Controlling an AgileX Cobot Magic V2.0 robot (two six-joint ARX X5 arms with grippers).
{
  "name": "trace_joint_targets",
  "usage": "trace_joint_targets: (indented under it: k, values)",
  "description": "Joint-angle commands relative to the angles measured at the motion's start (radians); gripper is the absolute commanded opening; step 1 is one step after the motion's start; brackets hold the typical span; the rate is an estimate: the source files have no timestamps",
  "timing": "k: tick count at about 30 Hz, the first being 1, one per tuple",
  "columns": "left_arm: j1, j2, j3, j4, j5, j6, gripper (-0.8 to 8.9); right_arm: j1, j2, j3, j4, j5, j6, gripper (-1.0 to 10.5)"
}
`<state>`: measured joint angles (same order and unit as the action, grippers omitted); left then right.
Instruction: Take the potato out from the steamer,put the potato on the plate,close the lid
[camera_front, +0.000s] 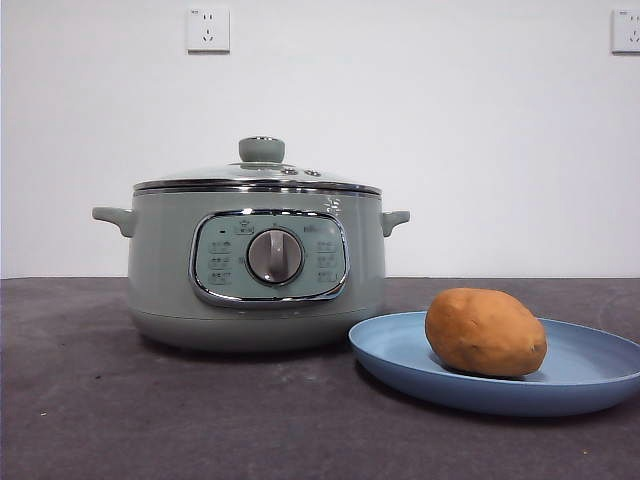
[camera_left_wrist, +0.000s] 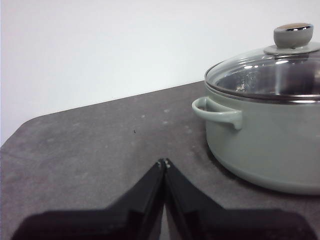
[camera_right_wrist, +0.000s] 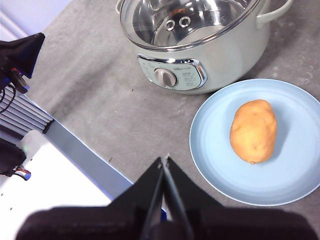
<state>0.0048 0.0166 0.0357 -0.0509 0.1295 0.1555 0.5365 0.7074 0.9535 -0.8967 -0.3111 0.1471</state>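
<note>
The potato (camera_front: 486, 332) lies on the plate (camera_front: 400, 352) beside the steamer (camera_front: 160, 270). The lid (camera_front: 258, 172) appears seated on its rim, though the low view limits certainty. Left gripper (camera_left_wrist: 164, 162) and right gripper (camera_right_wrist: 164, 161) stand clear, jaws closed and empty. Task judged complete.

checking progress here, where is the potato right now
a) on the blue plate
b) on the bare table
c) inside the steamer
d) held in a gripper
a: the potato lies on the blue plate beside the steamer, whose lid is on, and both the left gripper and right gripper are shut and empty.
</note>
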Motion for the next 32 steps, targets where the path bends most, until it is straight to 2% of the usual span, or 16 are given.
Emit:
trace_joint_targets:
  k: [1,21,32]
  values:
    - [0.003,-0.015,-0.031,0.002,0.001,-0.009,-0.04,0.001,-0.002,0.002,0.004,0.002,0.009,0.0]
    - [0.003,-0.015,-0.033,-0.122,0.002,-0.018,-0.04,0.001,-0.002,0.002,0.004,0.003,0.009,0.0]
    - [0.003,-0.015,-0.033,-0.122,0.002,-0.018,-0.04,0.001,-0.002,0.002,0.004,0.003,0.009,0.0]
